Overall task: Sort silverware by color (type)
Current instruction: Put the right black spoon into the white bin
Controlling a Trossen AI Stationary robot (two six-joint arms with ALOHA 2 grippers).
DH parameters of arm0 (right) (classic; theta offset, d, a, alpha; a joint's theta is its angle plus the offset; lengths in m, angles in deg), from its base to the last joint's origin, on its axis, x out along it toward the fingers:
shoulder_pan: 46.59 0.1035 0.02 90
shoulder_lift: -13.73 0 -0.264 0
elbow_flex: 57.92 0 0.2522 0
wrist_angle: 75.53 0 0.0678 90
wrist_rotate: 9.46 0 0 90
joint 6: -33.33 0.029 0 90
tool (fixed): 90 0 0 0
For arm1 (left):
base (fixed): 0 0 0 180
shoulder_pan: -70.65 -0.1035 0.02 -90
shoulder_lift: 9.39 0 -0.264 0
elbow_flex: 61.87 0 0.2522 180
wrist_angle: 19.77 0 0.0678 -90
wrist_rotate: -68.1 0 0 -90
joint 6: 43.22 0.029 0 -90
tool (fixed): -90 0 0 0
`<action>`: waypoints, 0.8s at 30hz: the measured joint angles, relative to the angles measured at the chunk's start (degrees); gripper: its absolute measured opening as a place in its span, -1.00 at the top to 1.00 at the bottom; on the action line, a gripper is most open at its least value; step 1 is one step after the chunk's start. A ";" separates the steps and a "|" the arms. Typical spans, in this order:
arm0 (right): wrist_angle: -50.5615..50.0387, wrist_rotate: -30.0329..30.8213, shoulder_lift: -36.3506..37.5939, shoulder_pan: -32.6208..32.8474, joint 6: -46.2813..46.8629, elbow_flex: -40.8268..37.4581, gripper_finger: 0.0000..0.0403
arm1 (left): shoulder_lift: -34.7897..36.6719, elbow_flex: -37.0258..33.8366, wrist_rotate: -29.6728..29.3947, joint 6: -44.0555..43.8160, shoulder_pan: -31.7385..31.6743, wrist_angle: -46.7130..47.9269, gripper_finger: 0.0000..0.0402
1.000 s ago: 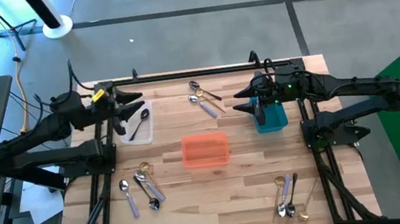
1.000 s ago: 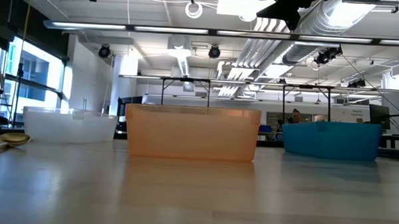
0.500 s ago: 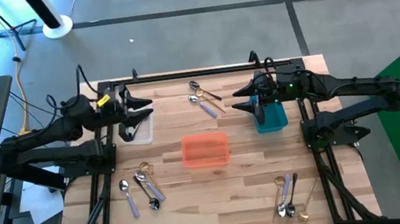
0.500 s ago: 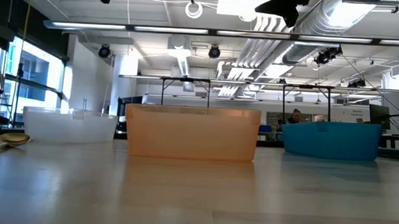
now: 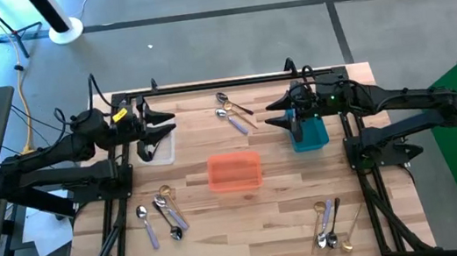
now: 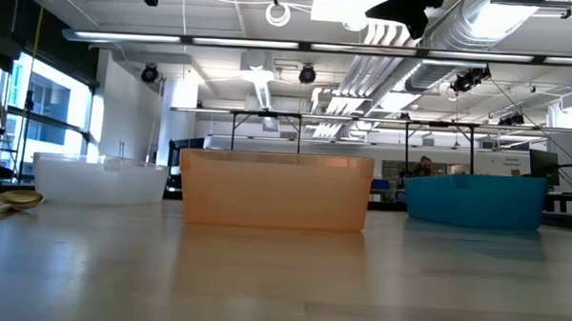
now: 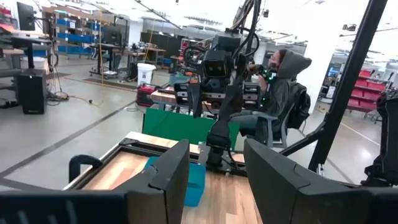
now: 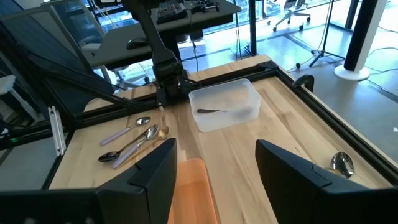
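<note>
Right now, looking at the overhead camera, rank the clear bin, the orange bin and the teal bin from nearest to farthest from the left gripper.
1. Clear bin: directly under the left gripper, far left of the table.
2. Orange bin: table centre.
3. Teal bin: far right, under the right arm.

Left end effector (image 7: 214,177) open, teal bin (image 7: 193,180), seated hooded person (image 7: 277,93) beyond

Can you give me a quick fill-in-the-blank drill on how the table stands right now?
1. The clear bin holds one ____ spoon.
2. The right hand hangs beside the ____ bin.
3. The orange bin holds ____ spoons.
4. Both hands, the left hand too, stand ____.

Missing words: black; teal; no; open
</note>
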 joint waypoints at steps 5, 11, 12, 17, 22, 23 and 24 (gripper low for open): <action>0.00 -0.01 0.00 -0.02 0.10 0.00 0.00 | 0.00 0.00 0.00 0.23 0.00 0.00 0.28; -0.02 -0.07 0.00 -0.02 4.68 0.00 0.00 | 0.00 0.00 0.00 0.23 0.00 0.02 0.28; -0.02 -0.23 0.00 -0.02 5.97 0.00 0.00 | 0.00 0.00 0.00 0.21 0.00 0.04 0.28; -0.13 -3.48 0.00 -0.02 12.20 0.00 0.00 | 0.00 0.00 0.00 -0.47 0.00 0.02 0.28; -0.22 -5.54 0.00 1.00 9.75 0.00 0.00 | 0.00 0.00 0.00 -2.78 0.00 0.04 0.28; -0.22 -5.78 0.00 1.52 8.86 0.00 0.00 | 0.00 0.00 0.00 -2.77 0.00 0.04 0.28; -0.26 -6.30 0.00 2.12 8.25 0.00 0.00 | 0.00 0.00 0.00 -2.77 0.00 0.04 0.28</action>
